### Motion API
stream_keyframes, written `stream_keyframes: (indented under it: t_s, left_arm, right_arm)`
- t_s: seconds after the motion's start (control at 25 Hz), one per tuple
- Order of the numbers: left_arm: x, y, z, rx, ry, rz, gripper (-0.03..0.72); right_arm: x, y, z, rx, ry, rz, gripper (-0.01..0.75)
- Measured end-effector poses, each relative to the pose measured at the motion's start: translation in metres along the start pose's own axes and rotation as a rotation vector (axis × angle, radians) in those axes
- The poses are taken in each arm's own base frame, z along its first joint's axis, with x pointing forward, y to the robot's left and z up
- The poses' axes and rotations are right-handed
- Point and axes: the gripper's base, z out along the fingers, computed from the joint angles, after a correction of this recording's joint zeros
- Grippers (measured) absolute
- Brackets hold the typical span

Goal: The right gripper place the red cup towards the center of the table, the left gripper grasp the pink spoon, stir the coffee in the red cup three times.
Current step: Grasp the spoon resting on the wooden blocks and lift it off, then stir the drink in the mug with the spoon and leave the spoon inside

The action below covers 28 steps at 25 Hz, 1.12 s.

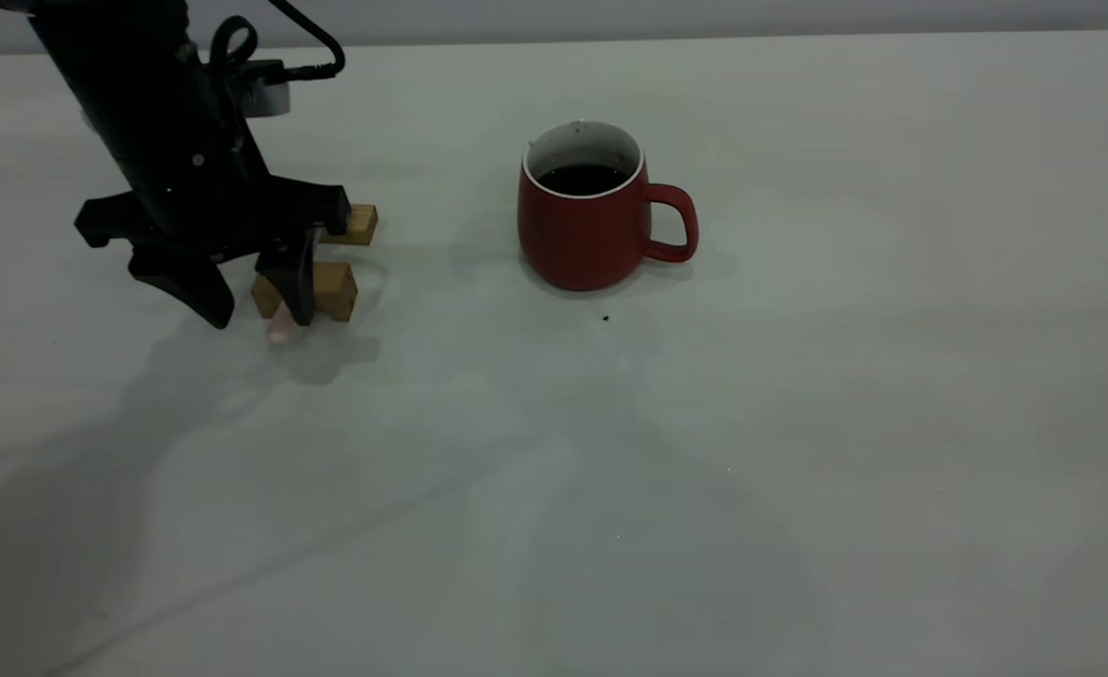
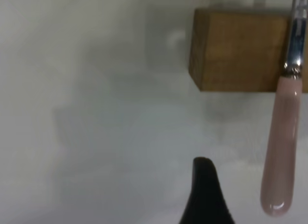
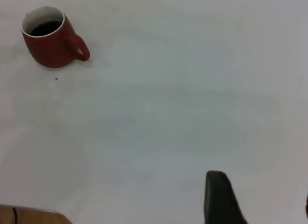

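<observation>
The red cup (image 1: 580,240) stands upright near the middle of the table (image 1: 704,451), its handle pointing right and dark coffee (image 1: 582,179) inside; the right wrist view shows the red cup (image 3: 48,43) far off. The pink spoon (image 2: 281,147) rests across a tan wooden block (image 2: 236,50), and only its pink end (image 1: 279,329) shows in the exterior view. My left gripper (image 1: 261,318) is open, low over that handle end, with one black finger (image 2: 204,195) beside it. My right gripper (image 3: 262,200) is open over bare table, far from the cup.
Two wooden blocks (image 1: 333,290) (image 1: 358,224) sit under and behind the left gripper. A tiny black speck (image 1: 605,318) lies in front of the cup. A tan edge (image 3: 29,217) shows at a corner of the right wrist view.
</observation>
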Motion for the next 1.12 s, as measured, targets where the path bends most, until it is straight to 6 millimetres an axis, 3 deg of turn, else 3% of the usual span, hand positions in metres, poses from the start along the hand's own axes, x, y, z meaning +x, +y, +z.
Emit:
stream_keyframes:
  t_s: [0.28,0.4,0.56,0.72,0.8,0.92,1.12]
  left_arm:
    - [0.0,-0.002,0.015,-0.007,0.027,-0.007,0.59]
    - [0.0,-0.002,0.015,-0.007,0.027,-0.011,0.556]
    - [0.0,-0.002,0.015,-0.007,0.026,-0.015,0.419]
    - [0.001,-0.001,0.017,-0.008,0.03,-0.048,0.194]
    - [0.0,-0.002,0.016,-0.008,0.036,-0.059,0.169]
    - [-0.006,-0.004,0.003,-0.011,0.063,-0.064,0.169]
    - [-0.018,-0.018,-0.049,0.09,0.052,-0.155,0.169]
  right_arm:
    - [0.0,0.0,0.0,0.0,0.0,0.0,0.46]
    - [0.0,0.0,0.0,0.0,0.0,0.0,0.46]
    - [0.0,0.0,0.0,0.0,0.0,0.0,0.46]
    - [0.0,0.0,0.0,0.0,0.0,0.0,0.46]
    - [0.0,0.0,0.0,0.0,0.0,0.0,0.46]
    - [0.0,0.0,0.0,0.0,0.0,0.0,0.46]
    - [0.0,0.0,0.0,0.0,0.0,0.0,0.46]
